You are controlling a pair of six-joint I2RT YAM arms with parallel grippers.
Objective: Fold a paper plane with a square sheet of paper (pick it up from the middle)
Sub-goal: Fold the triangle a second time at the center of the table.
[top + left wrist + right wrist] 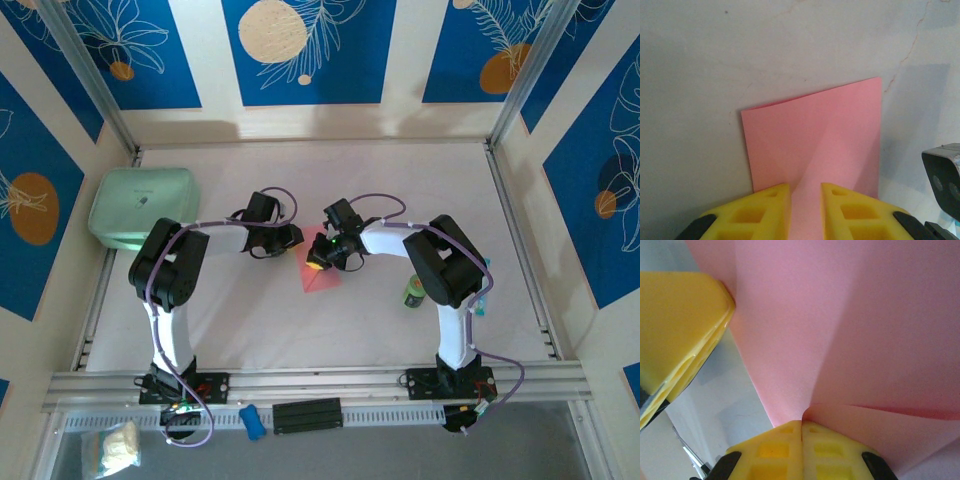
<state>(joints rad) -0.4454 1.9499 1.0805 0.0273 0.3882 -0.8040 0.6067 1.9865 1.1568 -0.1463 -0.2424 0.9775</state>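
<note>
— How does the square sheet of paper (322, 272) look?
— Pink, creased, mid-table (400, 180).
— Pincers?
— The right pincer (801, 440) is clamped on the paper's crease. The left pincer (805, 210) is slightly apart at its edge.

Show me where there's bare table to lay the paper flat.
Bare table runs along the far wall, from the mint-green case to the right rail; another patch lies between the arm bases. Crowded centre: left end effector and right end effector meet at the pink paper, green can beside the right arm.
</note>
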